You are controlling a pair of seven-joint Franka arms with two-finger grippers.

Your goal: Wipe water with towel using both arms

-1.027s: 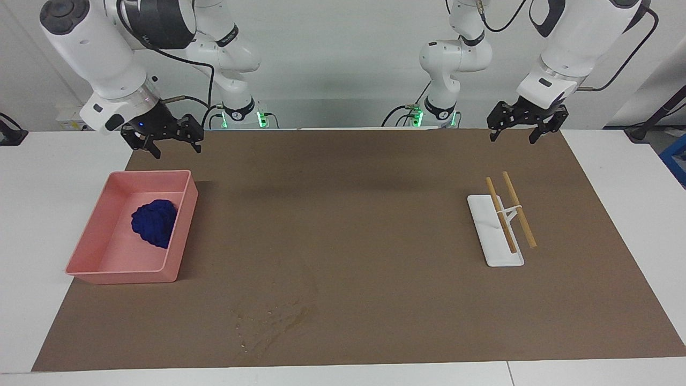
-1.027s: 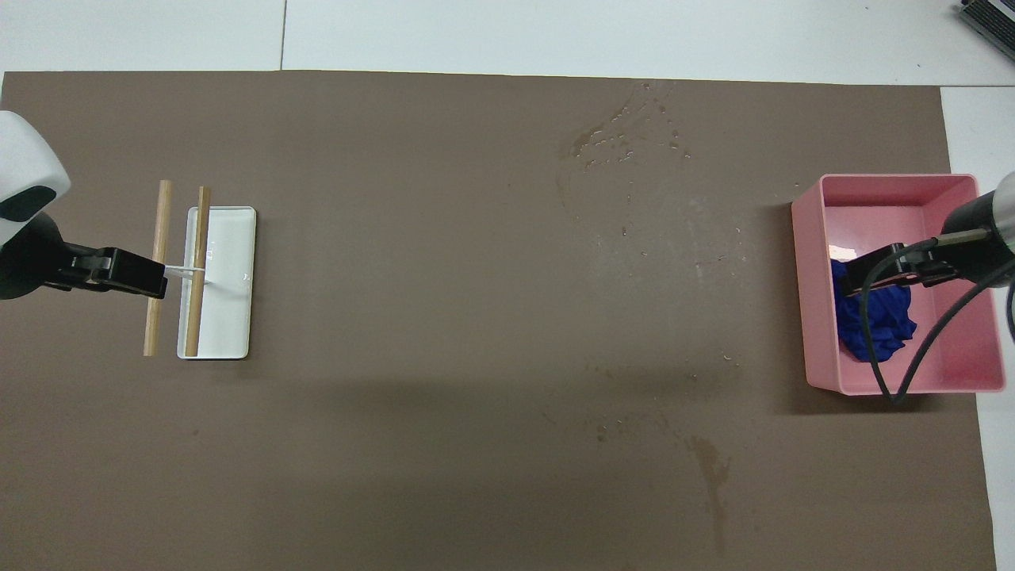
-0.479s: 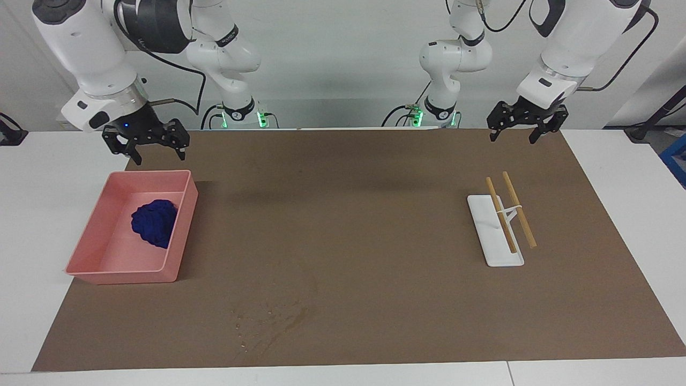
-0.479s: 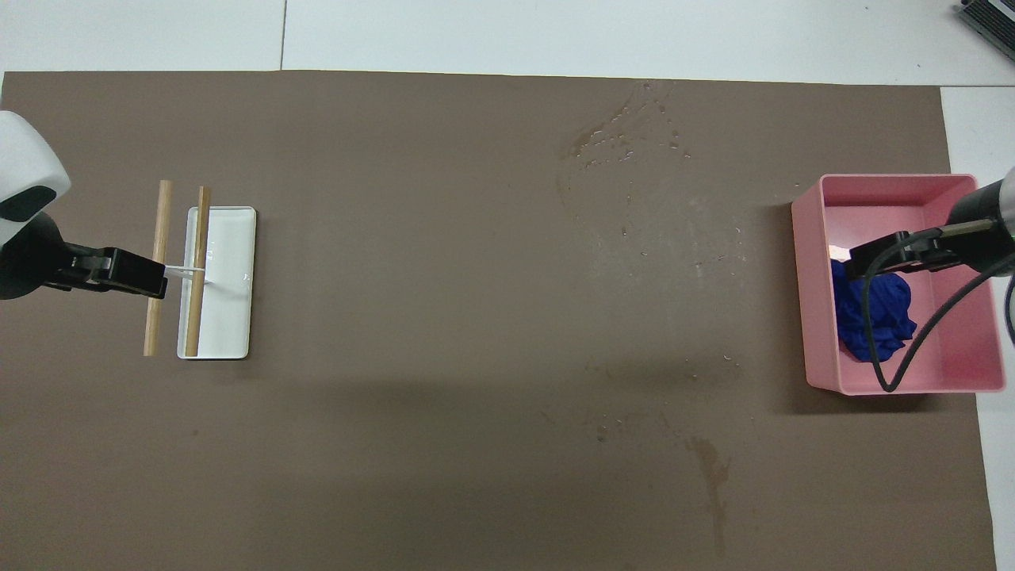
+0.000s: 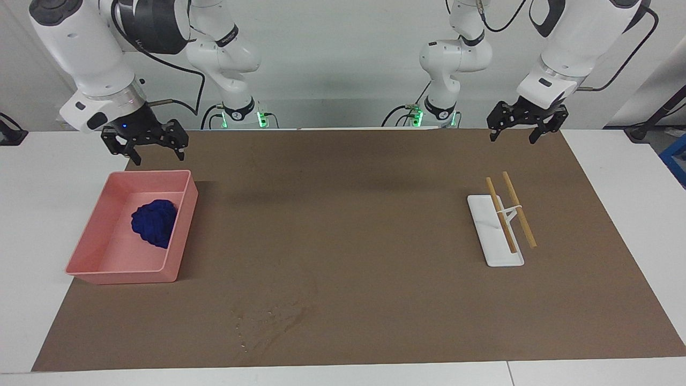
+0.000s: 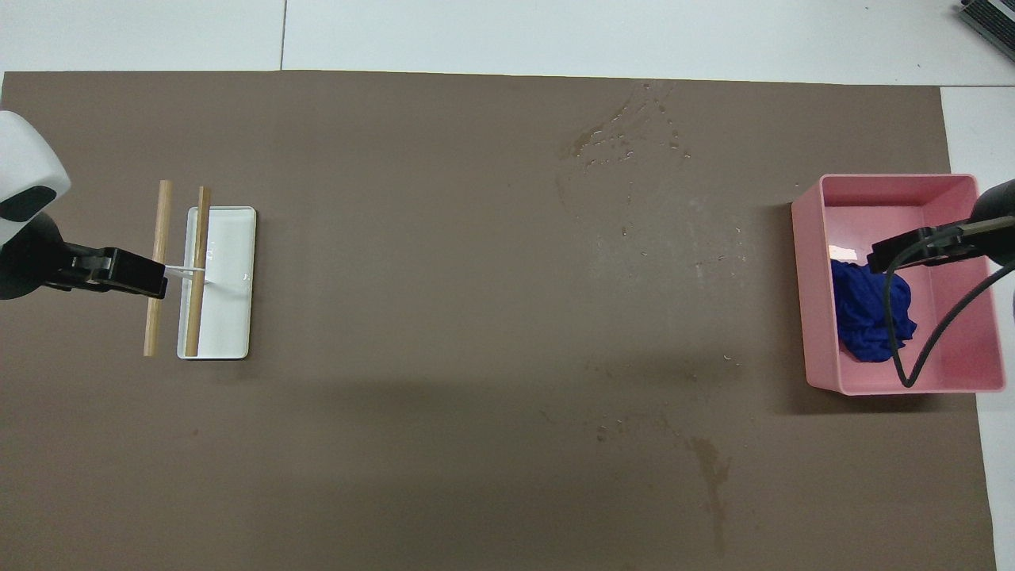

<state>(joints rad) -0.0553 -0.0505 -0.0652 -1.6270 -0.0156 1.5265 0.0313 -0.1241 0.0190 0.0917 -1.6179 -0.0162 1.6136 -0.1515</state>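
A plain pale grey wall (image 5: pixel 343 59) runs along the far side of the facing view. Below it a white table (image 5: pixel 638 214) carries a large brown mat (image 5: pixel 353 225). Soft, even light leaves a faint broad shadow on the mat's middle.

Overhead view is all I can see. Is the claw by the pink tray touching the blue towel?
Observer: No. The right gripper hangs in the air above the pink tray. The towel lies untouched inside.
Operator: Are its jaws open?
Observer: Yes, spread wide and pointing down.
Operator: And the other claw?
Observer: The left gripper waits up high, jaws open, well clear of the wooden sticks.
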